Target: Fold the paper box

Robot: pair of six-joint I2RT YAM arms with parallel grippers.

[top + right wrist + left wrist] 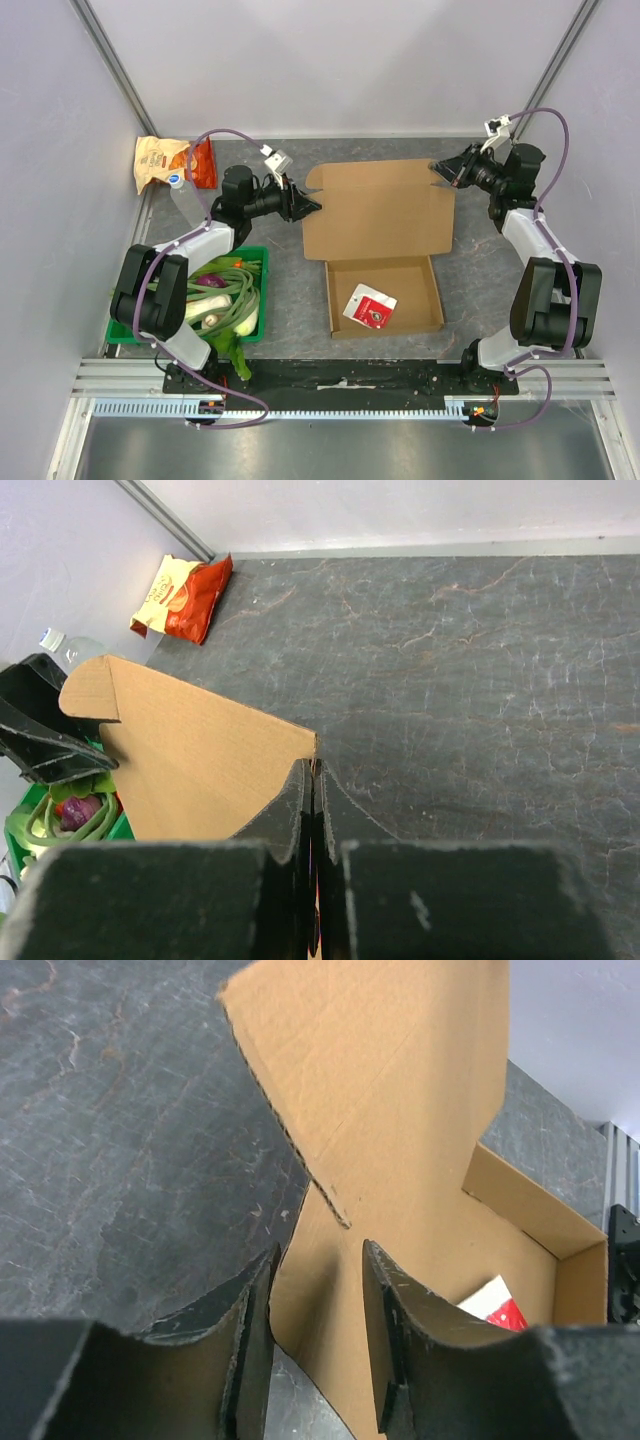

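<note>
plain brown paper box, red-and-white card inside

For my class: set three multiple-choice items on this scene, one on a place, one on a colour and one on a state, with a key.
1. Where is the red-and-white card?
A. in a blue bowl
B. in the tray of the paper box
C. on a metal shelf

2. What colour is the crate that holds the vegetables?
A. green
B. blue
C. yellow

3. How do the jaws of the right end effector stand?
A. spread wide
B. shut at the lid's corner
C. gripping a bottle

Key:
1. B: the card lies on the tray floor.
2. A: the crate's walls are green.
3. B: the right wrist view shows the fingers pressed together at the cardboard corner.
</note>
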